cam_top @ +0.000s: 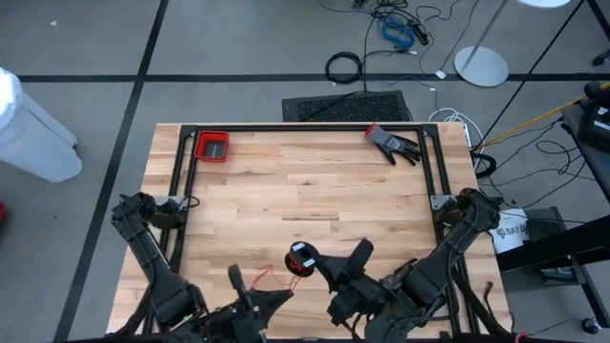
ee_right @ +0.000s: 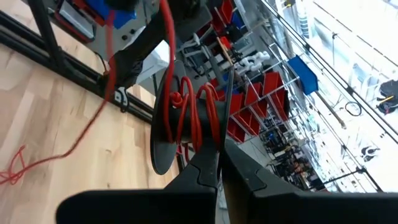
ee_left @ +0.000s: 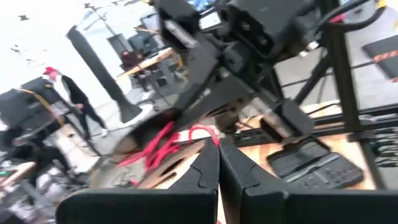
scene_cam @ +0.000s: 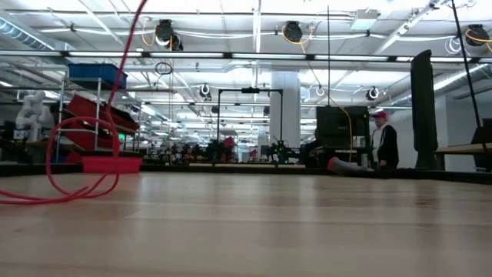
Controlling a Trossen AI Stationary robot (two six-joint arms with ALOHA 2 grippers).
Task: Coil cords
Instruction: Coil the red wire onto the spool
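Note:
The cord is a thin red string partly wound on a small black spool (cam_top: 302, 259) held above the near middle of the table. My right gripper (cam_top: 319, 269) is shut at the spool; the right wrist view shows the black disc (ee_right: 163, 124) and the red windings (ee_right: 199, 115) just ahead of its fingers. My left gripper (cam_top: 284, 298), a little nearer and to the left, is shut with the cord (ee_left: 163, 148) at its tips. A slack length (cam_top: 262, 281) drops down, and its loop (scene_cam: 73, 165) lies on the table. My right gripper holds the spool at its rim beside the windings (ee_right: 219, 134), pinched between the shut fingers, which come level from the table's right. The spool is lifted clear, its discs roughly level. My left gripper appears to pinch a single strand of the cord (ee_left: 208, 134) at the fingertips (ee_left: 219, 155), coming level from the left; the strand runs on slack toward the spool.
A red bin (cam_top: 212, 146) sits at the far left and a black glove (cam_top: 393, 143) at the far right, inside a black frame (cam_top: 305, 128) along the table's edges. A person (scene_cam: 382, 142) stands in the room beyond the table.

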